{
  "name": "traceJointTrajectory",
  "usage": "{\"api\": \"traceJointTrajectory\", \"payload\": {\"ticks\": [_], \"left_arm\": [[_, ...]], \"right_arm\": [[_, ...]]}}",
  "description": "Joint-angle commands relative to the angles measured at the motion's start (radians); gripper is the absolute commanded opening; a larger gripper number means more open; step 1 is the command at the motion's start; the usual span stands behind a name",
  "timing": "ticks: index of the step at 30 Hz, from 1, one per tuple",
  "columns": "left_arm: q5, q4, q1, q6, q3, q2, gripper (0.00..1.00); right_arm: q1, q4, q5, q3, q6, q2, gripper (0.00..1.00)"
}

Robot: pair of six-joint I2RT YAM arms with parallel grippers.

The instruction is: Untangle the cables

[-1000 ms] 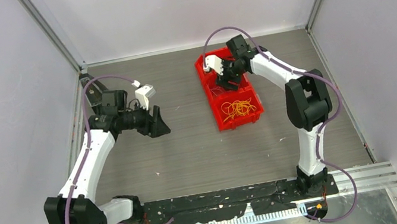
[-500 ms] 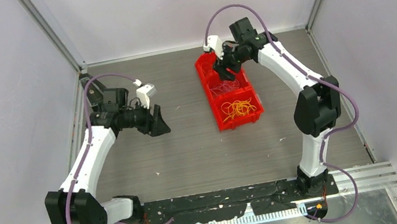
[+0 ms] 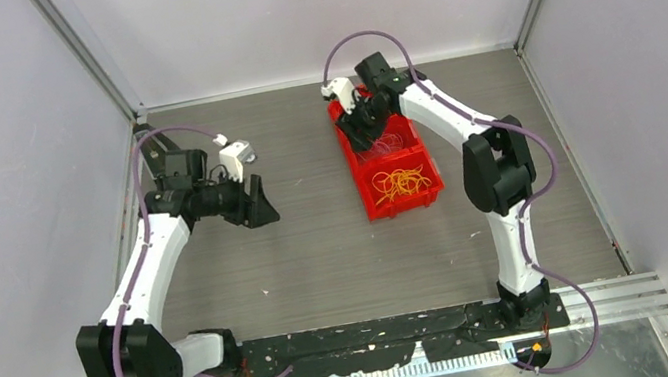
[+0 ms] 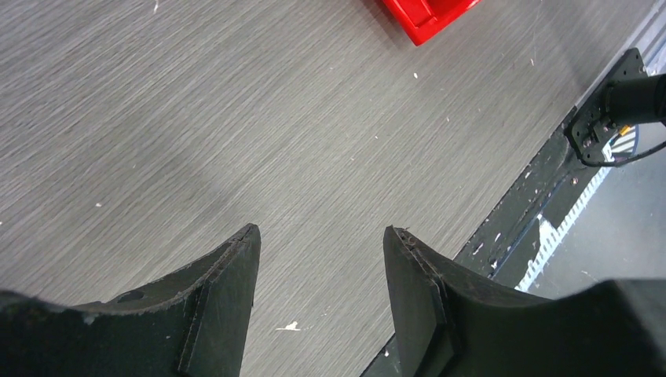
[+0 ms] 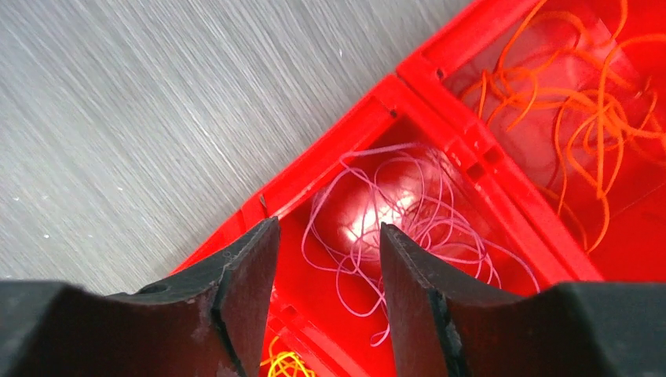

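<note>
The cables are thin loops sorted in a red three-part bin (image 3: 431, 195). Yellow strands (image 3: 400, 181) lie in the near compartment and pink strands (image 3: 384, 147) in the middle one. In the right wrist view the pink strands (image 5: 408, 216) lie just beyond my fingers, the orange strands (image 5: 585, 118) farther off, and a few yellow strands (image 5: 287, 365) at the bottom edge. My right gripper (image 3: 357, 131) (image 5: 327, 226) hovers open and empty over the bin's far end. My left gripper (image 3: 261, 205) (image 4: 322, 230) is open and empty above bare table, left of the bin.
The grey table (image 3: 320, 251) is walled at the back and both sides. A black base strip (image 3: 383, 331) runs along the near edge; it also shows in the left wrist view (image 4: 534, 196), with a corner of the red bin (image 4: 424, 16) at the top.
My right gripper shifted left over the bin's far end. My left gripper drew back slightly to the left.
</note>
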Motion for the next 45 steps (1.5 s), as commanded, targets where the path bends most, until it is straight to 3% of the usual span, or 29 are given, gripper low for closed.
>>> {"api": "traceJointTrajectory", "payload": {"ticks": [1, 6, 13, 18, 20, 27, 30, 33, 40, 45], "left_arm": [[0.002, 0.025, 0.033, -0.020, -0.006, -0.017, 0.60], [-0.009, 0.009, 0.052, 0.009, 0.018, -0.019, 0.59], [-0.034, -0.025, 0.079, 0.049, 0.088, -0.013, 0.63], [-0.092, -0.103, 0.079, 0.081, 0.163, -0.009, 0.83], [-0.109, -0.133, 0.080, 0.102, 0.199, -0.015, 0.98], [-0.207, -0.276, 0.080, 0.127, 0.371, -0.001, 1.00], [-0.220, -0.421, 0.080, 0.144, 0.503, 0.078, 1.00], [-0.235, -0.442, 0.080, 0.115, 0.537, 0.091, 0.99], [-0.275, -0.357, 0.080, 0.029, 0.397, 0.074, 1.00], [-0.330, -0.284, 0.080, -0.029, 0.266, 0.075, 1.00]], "right_arm": [[-0.010, 0.033, 0.106, -0.044, -0.009, 0.011, 0.51], [-0.047, 0.054, 0.177, -0.051, -0.024, 0.041, 0.43], [-0.053, 0.013, 0.136, -0.040, -0.055, -0.018, 0.47], [-0.054, -0.008, 0.079, -0.045, -0.058, -0.143, 0.64], [-0.053, -0.011, 0.060, -0.044, -0.052, -0.203, 0.74], [-0.109, 0.024, -0.001, -0.056, 0.098, -0.426, 0.98], [-0.198, 0.110, -0.003, -0.149, 0.243, -0.560, 0.96], [-0.277, 0.156, 0.011, -0.300, 0.307, -0.679, 0.95], [-0.455, 0.182, 0.037, -0.729, 0.268, -0.994, 0.95], [-0.467, 0.128, 0.063, -0.956, 0.205, -1.145, 0.95]]}}
